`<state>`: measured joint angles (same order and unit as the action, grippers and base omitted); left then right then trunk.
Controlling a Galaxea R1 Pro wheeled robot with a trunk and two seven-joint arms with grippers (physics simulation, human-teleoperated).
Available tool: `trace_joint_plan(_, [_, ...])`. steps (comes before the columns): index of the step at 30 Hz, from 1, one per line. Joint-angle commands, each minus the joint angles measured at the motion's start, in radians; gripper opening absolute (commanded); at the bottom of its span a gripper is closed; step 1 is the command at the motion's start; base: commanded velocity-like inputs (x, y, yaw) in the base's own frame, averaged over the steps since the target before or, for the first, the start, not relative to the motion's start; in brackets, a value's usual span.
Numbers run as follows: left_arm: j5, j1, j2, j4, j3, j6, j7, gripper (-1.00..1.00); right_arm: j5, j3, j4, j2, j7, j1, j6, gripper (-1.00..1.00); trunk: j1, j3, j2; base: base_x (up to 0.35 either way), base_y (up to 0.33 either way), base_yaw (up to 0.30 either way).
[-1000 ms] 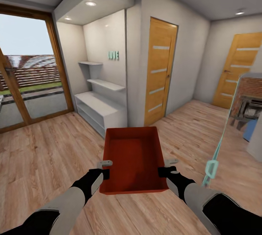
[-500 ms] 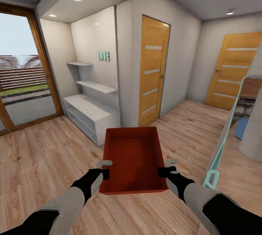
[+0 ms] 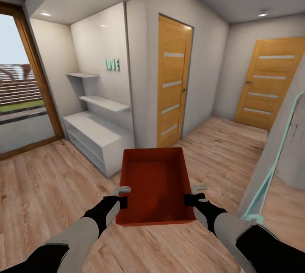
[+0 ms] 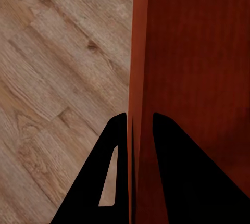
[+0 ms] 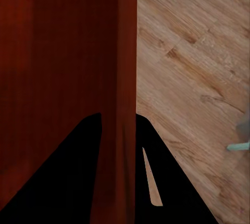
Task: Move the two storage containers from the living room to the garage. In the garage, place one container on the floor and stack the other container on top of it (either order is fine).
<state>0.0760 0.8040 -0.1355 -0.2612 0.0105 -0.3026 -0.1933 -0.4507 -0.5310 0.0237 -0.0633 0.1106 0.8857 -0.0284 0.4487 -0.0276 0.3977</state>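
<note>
Currently mid-transit, carrying one storage container (image 3: 154, 184) two-handed over light wood plank floor (image 3: 51, 188). Left gripper (image 3: 123, 196) clamped on the bin's left wall, one finger inside and one outside, per the left wrist view (image 4: 133, 130). Right gripper (image 3: 191, 194) pinched the same way on the right wall (image 5: 120, 125). Bin level, open side up, empty inside, held centred ahead of the trunk and clear of the floor. Facing a white shelving unit (image 3: 95, 131) in an alcove, two orange wooden doors ahead: near one (image 3: 173, 82) shut, far one (image 3: 264, 82) down the hallway also shut. Teal-edged glass panel (image 3: 271, 167) close on the right.

Risks, as judged:
- Thin-wall pinch only on both sides; uneven arm motion or a sharp base turn likely to twist the bin and slip a wall out.
- Right elbow near the glass panel; a swing that way could clip it.
- Closed doors with both hands occupied: a possible block on the route.
</note>
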Motion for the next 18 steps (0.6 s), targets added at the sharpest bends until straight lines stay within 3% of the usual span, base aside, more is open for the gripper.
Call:
trace_joint_plan(1, [-0.030, 0.000, 0.002, -0.006, -0.001, -0.004, -0.015, -1.00, -0.019, 0.017, -0.025, 0.000, 0.004, 0.001, -0.005, -1.00, 0.001, -0.002, 0.002, 0.328, 0.000, -0.001])
trace_joint_plan(18, [-0.030, 0.000, 0.002, -0.006, -0.001, -0.004, -0.015, -1.00, -0.019, 0.017, -0.025, 0.000, 0.004, 0.002, -0.005, -1.00, 0.001, -0.002, 0.002, 0.328, 0.000, 0.000])
